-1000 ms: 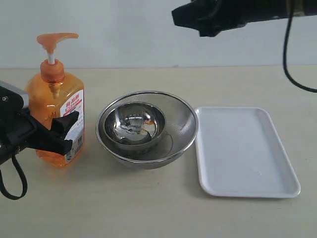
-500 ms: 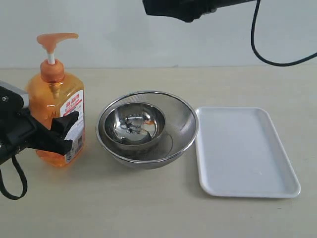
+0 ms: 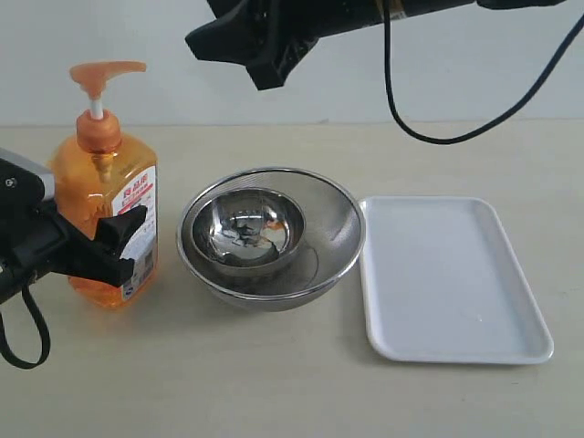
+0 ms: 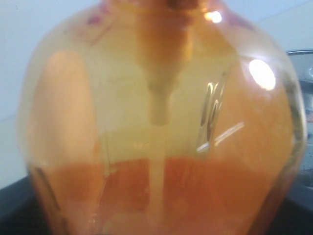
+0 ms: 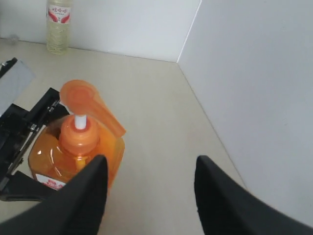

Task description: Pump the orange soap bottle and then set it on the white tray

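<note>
The orange soap bottle (image 3: 96, 182) stands upright on the table at the left, its pump head (image 3: 105, 71) raised on the white stem. My left gripper (image 3: 109, 235) is shut on the bottle's lower body; one black finger (image 3: 123, 228) lies across the label and the other is hidden behind. The bottle (image 4: 156, 147) fills the left wrist view. My right gripper (image 3: 251, 50) hangs open in the air, up and to the right of the pump. In the right wrist view its jaws (image 5: 151, 161) stand apart, with the bottle (image 5: 73, 156) and pump head (image 5: 88, 103) beyond the left finger. The white tray (image 3: 456, 274) lies at the right.
A steel mesh bowl (image 3: 351, 233) with a smaller steel bowl (image 3: 246, 228) inside it stands between the bottle and the tray. A black cable (image 3: 438, 137) hangs from the right arm. A pale bottle (image 5: 58, 24) stands by the far wall.
My right arm has swept leftward across the top of the view, toward the bottle's side. The left gripper and the bottle have stayed still.
</note>
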You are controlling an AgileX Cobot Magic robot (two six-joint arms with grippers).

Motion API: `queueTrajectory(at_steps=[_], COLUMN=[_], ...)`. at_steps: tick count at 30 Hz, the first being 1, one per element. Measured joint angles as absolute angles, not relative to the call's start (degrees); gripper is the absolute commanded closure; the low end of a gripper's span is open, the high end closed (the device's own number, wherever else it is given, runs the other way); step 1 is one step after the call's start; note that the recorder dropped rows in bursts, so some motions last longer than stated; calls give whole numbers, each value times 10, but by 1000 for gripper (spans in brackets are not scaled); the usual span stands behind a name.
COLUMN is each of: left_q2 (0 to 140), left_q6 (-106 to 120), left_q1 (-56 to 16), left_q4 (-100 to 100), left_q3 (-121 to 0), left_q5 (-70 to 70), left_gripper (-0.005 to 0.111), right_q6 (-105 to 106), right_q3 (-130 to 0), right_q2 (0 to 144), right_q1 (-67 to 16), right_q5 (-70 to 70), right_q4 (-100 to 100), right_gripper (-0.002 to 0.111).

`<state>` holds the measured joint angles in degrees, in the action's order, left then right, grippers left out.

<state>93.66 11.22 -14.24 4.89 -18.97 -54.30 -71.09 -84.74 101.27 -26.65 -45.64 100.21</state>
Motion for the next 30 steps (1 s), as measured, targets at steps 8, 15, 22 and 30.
queueTrajectory(at_steps=[8, 15, 22, 30], left_q2=[937, 937, 937, 937], left_q6=[112, 112, 112, 112], left_q1=[-142, -142, -142, -142], left_q4=[49, 49, 49, 49], left_q3=[-190, -190, -190, -190], left_q5=[-543, -543, -543, -543], left_gripper=[96, 96, 96, 96], right_q6=[-686, -645, -598, -571], right_q3=[-887, -890, -890, -890], right_q2=[1067, 1072, 1089, 1089], right_q1=[-302, -310, -320, -337], right_q5=[-480, -496, -484, -444], right_q4=[1002, 1002, 1002, 1002], right_gripper=[60, 59, 53, 53])
